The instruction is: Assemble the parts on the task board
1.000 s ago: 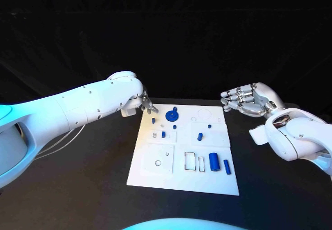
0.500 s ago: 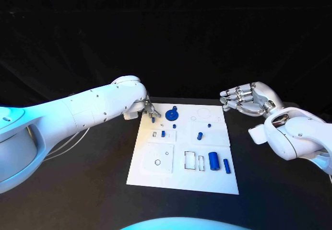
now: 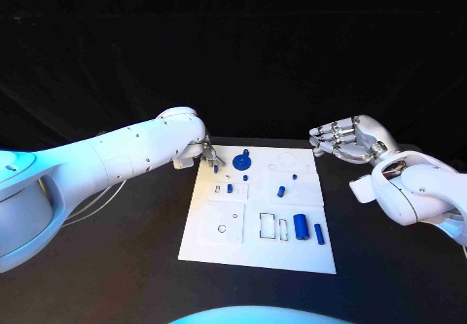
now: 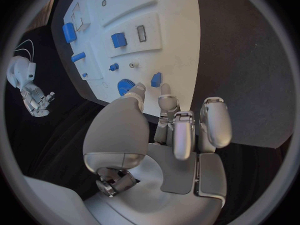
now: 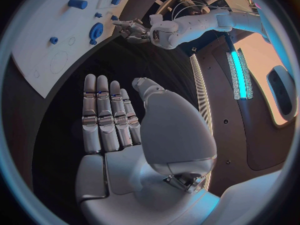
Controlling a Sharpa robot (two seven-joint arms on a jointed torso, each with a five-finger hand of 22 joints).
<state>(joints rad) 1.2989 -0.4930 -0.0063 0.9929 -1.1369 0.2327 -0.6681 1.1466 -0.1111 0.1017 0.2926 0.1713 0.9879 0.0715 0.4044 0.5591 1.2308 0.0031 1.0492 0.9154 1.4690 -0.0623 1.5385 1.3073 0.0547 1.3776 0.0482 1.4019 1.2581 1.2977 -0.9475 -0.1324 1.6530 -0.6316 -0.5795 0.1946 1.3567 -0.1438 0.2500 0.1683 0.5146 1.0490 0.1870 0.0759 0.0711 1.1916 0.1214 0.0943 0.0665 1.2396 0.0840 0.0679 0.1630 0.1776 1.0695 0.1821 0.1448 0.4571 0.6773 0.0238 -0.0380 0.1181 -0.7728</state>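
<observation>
Silver fingers on both hands stay spread and empty; left hand [image 3: 207, 154] has barely shifted.

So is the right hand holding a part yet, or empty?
Empty and open: the right hand shows a bare palm with its fingers straight, hovering off the task board's far right corner.

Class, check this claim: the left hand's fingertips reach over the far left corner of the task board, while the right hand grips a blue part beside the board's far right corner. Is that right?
Not quite. The right hand grips nothing: the right wrist view shows its fingers straight and its palm bare. The left hand does reach over the far left corner of the task board, as the head view shows.
</observation>
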